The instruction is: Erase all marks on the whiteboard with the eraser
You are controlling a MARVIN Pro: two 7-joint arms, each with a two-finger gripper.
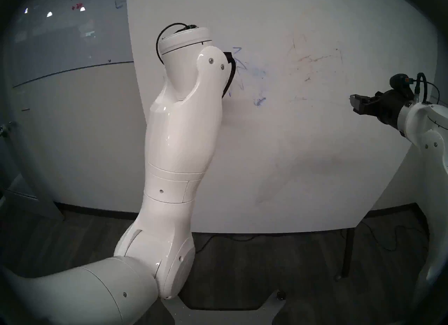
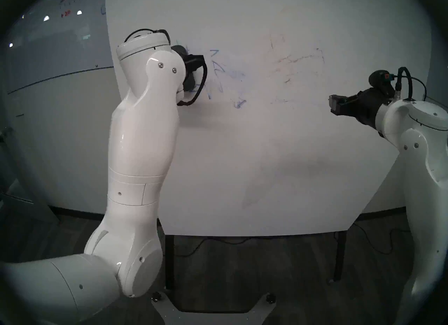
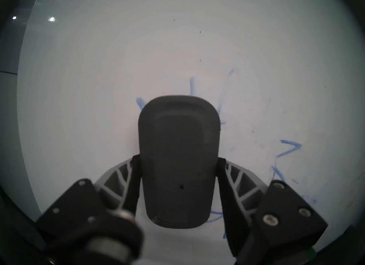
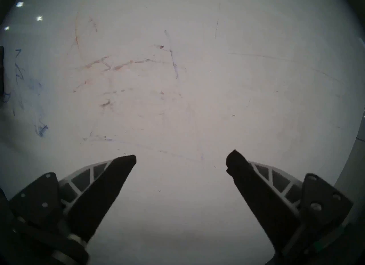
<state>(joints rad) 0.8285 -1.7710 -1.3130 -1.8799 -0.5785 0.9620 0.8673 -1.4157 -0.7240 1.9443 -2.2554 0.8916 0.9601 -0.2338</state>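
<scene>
Pressing eraser between left fingers

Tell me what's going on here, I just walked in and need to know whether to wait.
The left gripper is shut on a dark grey oblong eraser, its pad facing the large white whiteboard over the blue spiky marker lines. Several blue strokes and smudges are still there, plus faint brownish streaks further right. The right gripper hangs open and empty in front of the board. The job isn't finished.
</scene>
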